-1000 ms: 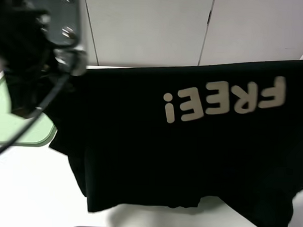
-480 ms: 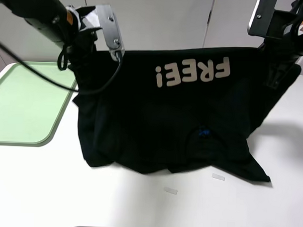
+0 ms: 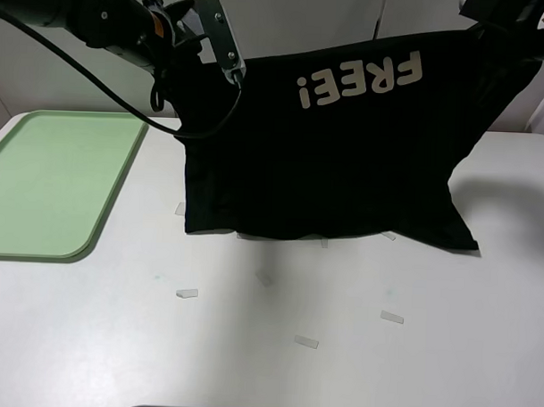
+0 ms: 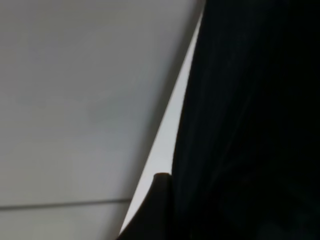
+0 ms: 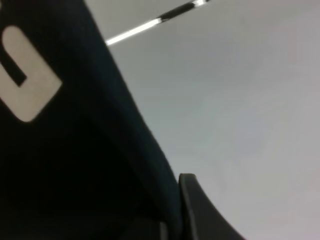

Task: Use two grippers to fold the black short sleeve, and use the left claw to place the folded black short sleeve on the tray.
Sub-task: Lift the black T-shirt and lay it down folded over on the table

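In the exterior high view, the black short sleeve (image 3: 327, 170) is held up, spread between both arms, well apart from the tray (image 3: 58, 178) at the left of the table (image 3: 266, 373). The "FREE!" print (image 3: 361, 77) reads upside down, and the lower edge seems to rest on the table. The left claw (image 3: 180, 80) is clamped on the upper left corner. The right gripper (image 3: 503, 37), mostly cut off by the frame, is clamped on the upper right. In the left wrist view, black cloth and one dark finger (image 4: 159, 187) at its edge are shown; the pinch itself is hidden. In the right wrist view, cloth, part of a print letter and another finger (image 5: 200, 210) are seen, pinch likewise hidden. Step judged: first fold, shirt raised for laying over. Next, both corners need to be carried over and lowered evenly, and released only once the cloth lies flat.
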